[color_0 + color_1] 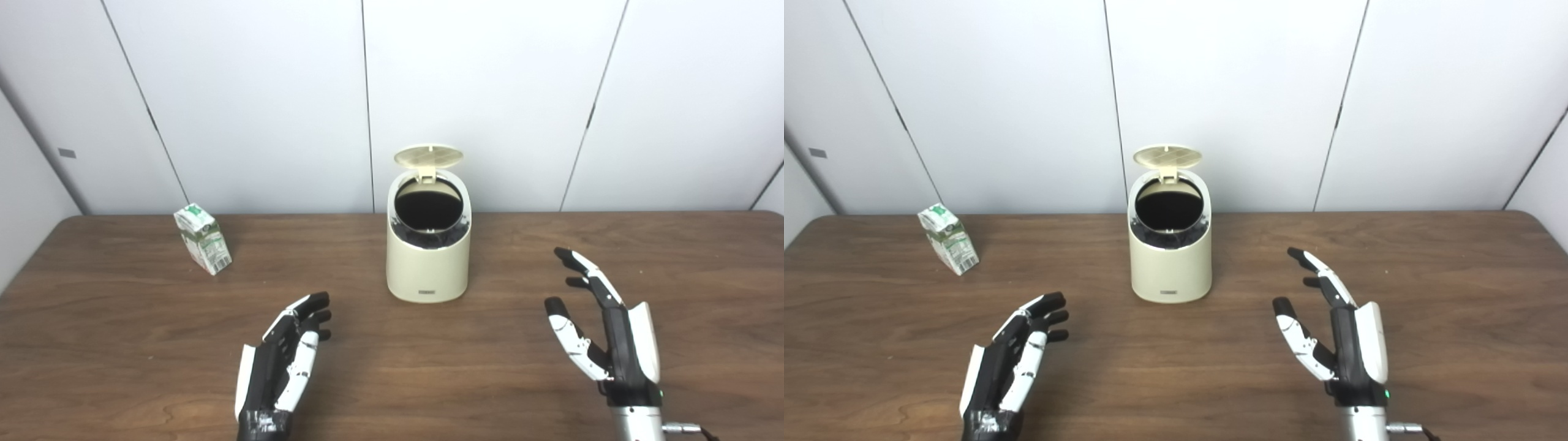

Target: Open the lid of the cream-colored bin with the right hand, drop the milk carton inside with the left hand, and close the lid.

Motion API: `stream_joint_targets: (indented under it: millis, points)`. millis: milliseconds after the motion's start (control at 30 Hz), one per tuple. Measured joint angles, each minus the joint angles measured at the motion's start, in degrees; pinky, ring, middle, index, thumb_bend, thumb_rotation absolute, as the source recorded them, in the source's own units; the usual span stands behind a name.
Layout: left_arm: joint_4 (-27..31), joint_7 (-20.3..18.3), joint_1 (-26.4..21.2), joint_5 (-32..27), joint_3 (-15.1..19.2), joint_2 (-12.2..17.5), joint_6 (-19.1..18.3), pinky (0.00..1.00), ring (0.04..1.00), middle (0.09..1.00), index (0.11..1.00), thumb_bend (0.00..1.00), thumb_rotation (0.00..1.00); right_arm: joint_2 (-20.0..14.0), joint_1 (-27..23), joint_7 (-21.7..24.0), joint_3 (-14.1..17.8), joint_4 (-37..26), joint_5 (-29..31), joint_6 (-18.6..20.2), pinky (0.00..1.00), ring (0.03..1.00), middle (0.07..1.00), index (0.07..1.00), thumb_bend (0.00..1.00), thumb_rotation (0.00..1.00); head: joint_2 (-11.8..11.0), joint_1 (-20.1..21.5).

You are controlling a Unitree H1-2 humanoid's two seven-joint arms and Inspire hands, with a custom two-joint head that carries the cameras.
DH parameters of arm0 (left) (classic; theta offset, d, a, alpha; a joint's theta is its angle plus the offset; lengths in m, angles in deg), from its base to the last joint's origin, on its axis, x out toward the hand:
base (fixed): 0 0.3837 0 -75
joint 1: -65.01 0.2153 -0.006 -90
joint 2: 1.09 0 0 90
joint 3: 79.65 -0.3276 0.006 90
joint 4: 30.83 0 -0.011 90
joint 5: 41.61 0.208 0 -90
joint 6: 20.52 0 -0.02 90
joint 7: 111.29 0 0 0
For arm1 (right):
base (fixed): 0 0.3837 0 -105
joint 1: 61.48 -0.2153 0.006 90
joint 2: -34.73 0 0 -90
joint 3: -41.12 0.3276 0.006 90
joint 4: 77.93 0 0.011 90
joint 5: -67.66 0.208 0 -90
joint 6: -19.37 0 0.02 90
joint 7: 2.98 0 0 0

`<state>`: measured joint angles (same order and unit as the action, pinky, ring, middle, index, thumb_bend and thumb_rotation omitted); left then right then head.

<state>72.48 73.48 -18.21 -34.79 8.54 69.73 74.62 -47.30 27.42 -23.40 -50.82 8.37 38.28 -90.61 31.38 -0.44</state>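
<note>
The cream-colored bin (428, 257) stands at the middle of the brown table, toward the back. Its round lid (428, 156) is flipped up at the rear, and the dark inside shows. A small white and green milk carton (203, 238) stands tilted at the back left of the table, well apart from the bin. My left hand (283, 358) hovers low in front and left of the bin, fingers stretched out, holding nothing. To the right of the bin my right hand (603, 331) is raised with fingers spread, empty.
The wooden table (122, 343) runs across the whole view, its far edge against white wall panels (490, 92). Nothing else stands on it besides the bin and carton.
</note>
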Motion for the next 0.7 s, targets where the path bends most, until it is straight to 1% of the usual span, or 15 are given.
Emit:
stream_joint_targets:
  millis: [67, 100, 167, 200, 233, 300, 367, 400, 467, 500, 567, 633, 700]
  points:
    - [-0.1, 1.9, -0.6, 1.8, 1.4, 0.0, 0.4, 0.70, 0.765, 0.793, 0.817, 0.42, 0.19, 0.0, -0.1, -0.7, 0.0, 0.2, -0.3, -1.5, 0.69, 0.800, 0.815, 0.792, 0.18, 0.72, -0.1, -0.6]
    - [-0.2, 3.0, -1.0, 3.0, 2.2, 0.0, 0.4, 0.72, 0.782, 0.806, 0.841, 0.46, 0.18, 0.0, -0.3, -1.1, 0.0, 0.5, -0.5, -2.3, 0.69, 0.799, 0.813, 0.789, 0.17, 0.70, -0.2, -1.0]
    - [-0.3, 4.3, -1.7, 4.4, 3.4, -0.1, -0.3, 0.78, 0.836, 0.855, 0.899, 0.50, 0.15, 0.0, -0.7, -1.7, 0.0, 1.0, -0.9, -3.3, 0.69, 0.802, 0.813, 0.786, 0.17, 0.66, -0.4, -1.4]
    - [-0.3, 5.0, -2.0, 4.6, 4.1, -0.1, -1.0, 0.79, 0.847, 0.865, 0.911, 0.50, 0.13, 0.0, -0.9, -1.8, 0.0, 1.4, -0.9, -3.4, 0.69, 0.804, 0.814, 0.787, 0.17, 0.66, -0.4, -1.3]
    - [-0.3, 5.6, -2.2, 4.6, 4.8, -0.2, -1.3, 0.79, 0.843, 0.860, 0.904, 0.49, 0.12, 0.0, -1.0, -1.9, 0.0, 1.6, -0.9, -3.4, 0.70, 0.807, 0.816, 0.791, 0.17, 0.65, -0.4, -1.3]
    - [-1.3, 7.3, -2.8, 4.6, 6.8, -0.3, -1.2, 0.79, 0.828, 0.828, 0.873, 0.49, 0.12, 0.1, -1.1, -2.0, 0.0, 1.6, -0.9, -3.4, 0.70, 0.811, 0.819, 0.795, 0.16, 0.65, -0.4, -1.1]
    - [-2.6, 8.9, -3.3, 4.2, 8.8, -0.3, -0.4, 0.78, 0.810, 0.817, 0.863, 0.49, 0.11, 0.1, -1.1, -2.0, 0.0, 1.6, -0.9, -3.4, 0.70, 0.809, 0.820, 0.799, 0.16, 0.66, -0.4, -1.2]
    - [-3.3, 9.8, -3.8, 3.7, 10.1, -0.1, 0.5, 0.80, 0.823, 0.834, 0.887, 0.49, 0.10, 0.1, -1.1, -2.0, 0.0, 1.6, -0.9, -3.4, 0.69, 0.804, 0.819, 0.798, 0.16, 0.65, -0.4, -1.2]
    - [-3.9, 10.8, -4.7, 2.1, 12.2, 0.1, 1.0, 0.81, 0.836, 0.847, 0.903, 0.50, 0.10, 0.1, -1.1, -2.0, 0.1, 1.6, -1.0, -3.4, 0.69, 0.801, 0.818, 0.798, 0.16, 0.65, -0.4, -1.2]
    - [-4.1, 11.3, -5.3, 1.4, 13.4, 0.3, 1.0, 0.84, 0.856, 0.866, 0.918, 0.50, 0.11, 0.1, -1.1, -2.1, 0.1, 1.6, -1.1, -3.4, 0.69, 0.800, 0.815, 0.794, 0.16, 0.64, -0.1, -2.2]
    - [-4.1, 12.2, -6.2, 0.9, 14.9, 1.0, 1.0, 0.89, 0.894, 0.898, 0.930, 0.51, 0.12, 0.1, -1.1, -2.2, 0.1, 1.6, -1.1, -3.4, 0.69, 0.800, 0.813, 0.790, 0.17, 0.64, 0.0, -2.7]
    - [-4.1, 12.5, -6.4, 0.3, 15.9, 1.9, 1.0, 0.95, 0.936, 0.933, 0.946, 0.55, 0.16, 0.1, -1.2, -2.3, 0.1, 1.7, -1.1, -3.6, 0.69, 0.801, 0.813, 0.788, 0.17, 0.62, 0.1, -3.7]
    - [-4.1, 12.6, -6.4, 0.2, 16.6, 2.7, 1.0, 0.97, 0.963, 0.963, 0.968, 0.59, 0.19, 0.1, -1.3, -2.4, 0.3, 1.8, -0.9, -3.6, 0.70, 0.805, 0.815, 0.790, 0.17, 0.60, 0.2, -4.6]
